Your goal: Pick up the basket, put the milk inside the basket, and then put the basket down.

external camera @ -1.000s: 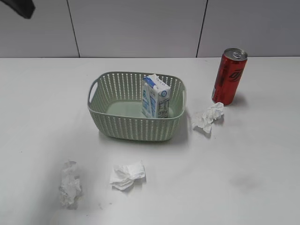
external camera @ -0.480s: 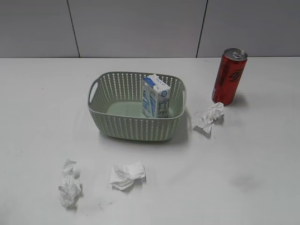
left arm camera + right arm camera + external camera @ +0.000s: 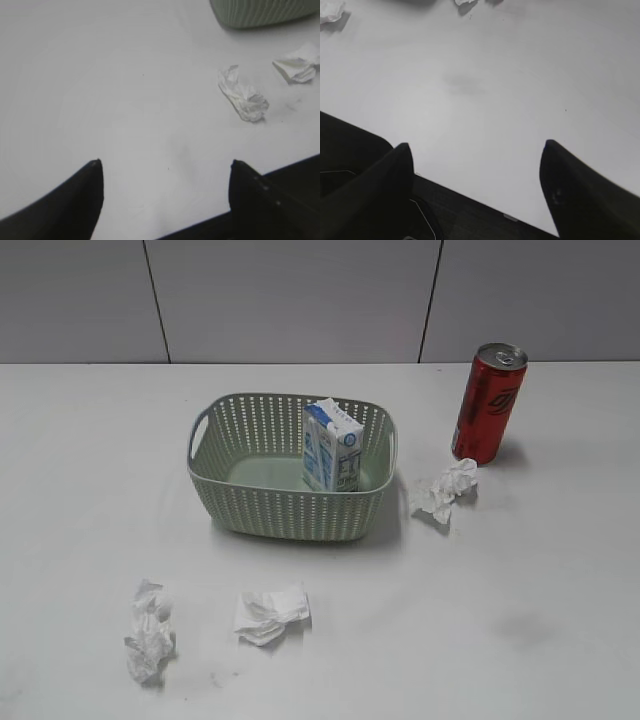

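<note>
The pale green slotted basket (image 3: 290,468) stands on the white table in the exterior view. The white-and-blue milk carton (image 3: 332,446) stands upright inside it, at its right side. Neither arm shows in the exterior view. In the left wrist view my left gripper (image 3: 165,165) is open and empty above bare table near the front edge, with a corner of the basket (image 3: 260,12) at the top right. In the right wrist view my right gripper (image 3: 477,147) is open and empty over the table's front edge.
A tall red drink can (image 3: 489,402) stands at the back right. A crumpled tissue (image 3: 443,490) lies right of the basket. Two more crumpled tissues (image 3: 270,613) (image 3: 149,631) lie in front of it; they also show in the left wrist view (image 3: 243,95) (image 3: 296,67).
A dark arm part at the top left corner of the exterior view one second ago has left the view. The basket, milk and can have not moved.
</note>
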`<state>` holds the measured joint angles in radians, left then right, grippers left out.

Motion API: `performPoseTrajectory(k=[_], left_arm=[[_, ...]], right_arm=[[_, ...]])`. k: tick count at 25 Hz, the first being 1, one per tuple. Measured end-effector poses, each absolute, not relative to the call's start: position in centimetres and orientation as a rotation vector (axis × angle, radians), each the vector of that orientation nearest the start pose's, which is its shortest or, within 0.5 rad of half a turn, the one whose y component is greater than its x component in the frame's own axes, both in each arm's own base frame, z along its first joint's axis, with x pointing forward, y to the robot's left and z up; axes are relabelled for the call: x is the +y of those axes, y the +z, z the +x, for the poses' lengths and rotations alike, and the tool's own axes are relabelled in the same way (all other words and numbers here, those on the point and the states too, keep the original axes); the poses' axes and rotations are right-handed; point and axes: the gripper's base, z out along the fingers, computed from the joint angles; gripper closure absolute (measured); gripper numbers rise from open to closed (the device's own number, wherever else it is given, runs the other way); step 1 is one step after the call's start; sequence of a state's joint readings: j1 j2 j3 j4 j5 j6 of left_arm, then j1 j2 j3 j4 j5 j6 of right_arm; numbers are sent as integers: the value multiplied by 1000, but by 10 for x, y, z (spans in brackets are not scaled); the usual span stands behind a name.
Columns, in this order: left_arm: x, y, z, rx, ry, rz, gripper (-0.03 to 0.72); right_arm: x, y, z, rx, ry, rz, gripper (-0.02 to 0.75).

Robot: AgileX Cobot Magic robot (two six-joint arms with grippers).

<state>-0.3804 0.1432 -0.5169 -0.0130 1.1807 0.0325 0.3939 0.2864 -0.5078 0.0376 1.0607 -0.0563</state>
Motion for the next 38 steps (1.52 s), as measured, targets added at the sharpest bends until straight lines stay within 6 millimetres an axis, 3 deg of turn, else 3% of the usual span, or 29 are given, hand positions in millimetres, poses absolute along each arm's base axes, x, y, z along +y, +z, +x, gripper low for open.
performPoseTrajectory(k=[11,21,30,34,38], left_arm=[[-13,268,16,2200,-249,525,115],[-13,268,16,2202,-240,501,183],[-8,268,18,2235,-110,230,239],[-7,269,10,2180,-83,177,246],[-6,270,-2,2096,-73,160,267]], right_arm=[[19,275,34,2250,225,-542,147],[18,275,33,2240,227,-537,147],[6,279,12,2122,91,-203,148],[5,280,-4,2025,70,-164,148],[5,279,-6,2011,76,-161,148]])
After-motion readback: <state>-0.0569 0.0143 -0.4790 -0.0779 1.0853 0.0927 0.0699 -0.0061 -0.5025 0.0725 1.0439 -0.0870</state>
